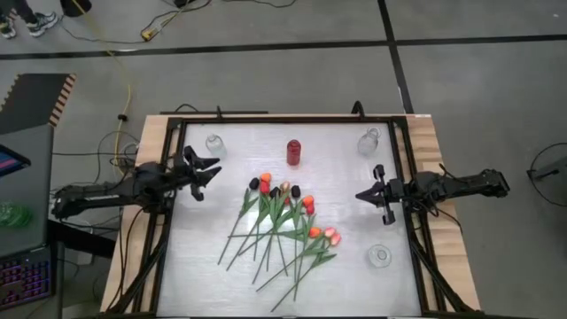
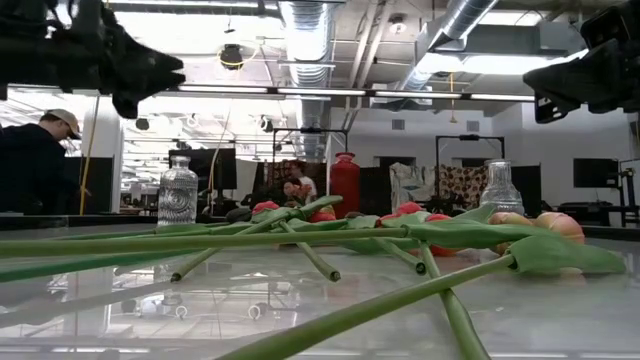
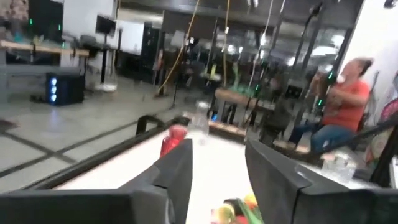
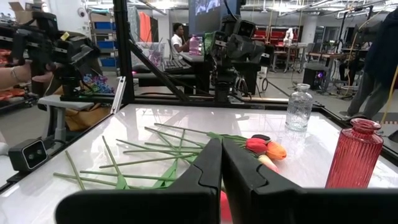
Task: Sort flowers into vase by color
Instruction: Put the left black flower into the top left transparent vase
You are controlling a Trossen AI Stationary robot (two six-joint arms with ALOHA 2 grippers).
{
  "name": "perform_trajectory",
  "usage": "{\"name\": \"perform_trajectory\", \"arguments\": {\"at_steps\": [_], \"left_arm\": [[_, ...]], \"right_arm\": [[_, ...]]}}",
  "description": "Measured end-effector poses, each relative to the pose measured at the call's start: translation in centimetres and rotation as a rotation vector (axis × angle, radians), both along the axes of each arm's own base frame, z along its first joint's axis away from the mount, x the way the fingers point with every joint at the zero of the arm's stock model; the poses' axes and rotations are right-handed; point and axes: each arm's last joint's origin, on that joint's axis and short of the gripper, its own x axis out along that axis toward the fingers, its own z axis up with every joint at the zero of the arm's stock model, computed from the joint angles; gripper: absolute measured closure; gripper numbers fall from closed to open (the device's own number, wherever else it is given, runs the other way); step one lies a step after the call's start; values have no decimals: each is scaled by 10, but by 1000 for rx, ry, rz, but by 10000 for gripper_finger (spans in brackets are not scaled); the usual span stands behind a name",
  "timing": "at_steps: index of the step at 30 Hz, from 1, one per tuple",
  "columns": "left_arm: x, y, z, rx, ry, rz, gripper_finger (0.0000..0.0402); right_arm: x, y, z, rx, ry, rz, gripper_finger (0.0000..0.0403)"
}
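Note:
Several artificial flowers (image 1: 282, 220) lie in a loose pile in the middle of the white table, heads toward the far side, long green stems (image 2: 300, 240) fanned toward the near edge. The heads are black, red, orange and pink (image 4: 264, 147). A red vase (image 1: 293, 152) stands upright at the far middle. My left gripper (image 1: 205, 173) hovers open at the table's left side, above the surface and apart from the flowers; in its wrist view nothing is between its fingers (image 3: 217, 180). My right gripper (image 1: 366, 195) hovers shut at the right side (image 4: 221, 158), holding nothing.
Clear glass vases stand at the far left (image 1: 213, 144), far right (image 1: 368, 142) and near right (image 1: 380, 256). A black frame (image 1: 174, 124) runs around the table. People show in the room beyond (image 3: 342, 106). Bare tabletop lies between each gripper and the flower pile.

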Motion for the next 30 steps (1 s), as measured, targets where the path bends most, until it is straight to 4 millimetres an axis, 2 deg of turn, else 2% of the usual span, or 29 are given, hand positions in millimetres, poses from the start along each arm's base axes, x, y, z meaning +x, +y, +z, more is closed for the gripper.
{"name": "perform_trajectory", "arguments": {"at_steps": [6,10,18,30], "left_arm": [[18,3,7,-65,193,0,251],[31,6,7,-106,370,4,255],[55,9,8,-240,620,-3,265],[78,7,-19,-436,796,-93,269]], "right_arm": [[0,0,2,3,-17,0,362],[0,0,2,3,-17,-1,362],[0,0,2,3,-21,0,362],[0,0,2,3,-22,0,362]]}}
